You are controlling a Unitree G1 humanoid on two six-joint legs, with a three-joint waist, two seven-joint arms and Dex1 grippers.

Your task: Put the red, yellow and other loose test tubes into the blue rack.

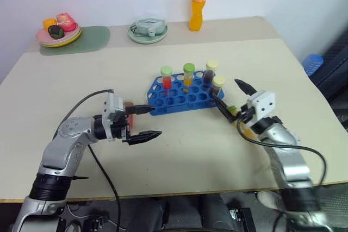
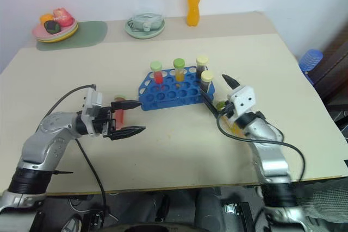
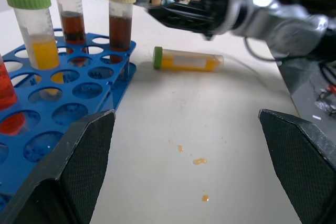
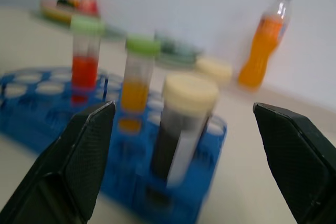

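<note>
The blue rack [image 1: 179, 97] sits mid-table. In it stand a red tube with a green cap [image 1: 166, 77], a yellow one with a green cap [image 1: 188, 74] and two dark brown ones with cream caps [image 1: 211, 72]. My right gripper [image 1: 231, 97] is open just right of the rack, with the nearer brown tube [image 4: 184, 124] straight ahead of it. A loose yellow tube [image 3: 186, 60] lies flat on the table below that gripper. My left gripper [image 1: 144, 123] is open left of the rack. A loose red tube [image 2: 119, 113] lies near the base of its fingers, partly hidden.
An orange drink bottle [image 1: 198, 1], a pale bowl [image 1: 148, 30] and a plate of toy food [image 1: 58, 32] on a green mat [image 1: 92, 39] stand along the far edge. Small orange drops [image 3: 198, 161] dot the table near the rack.
</note>
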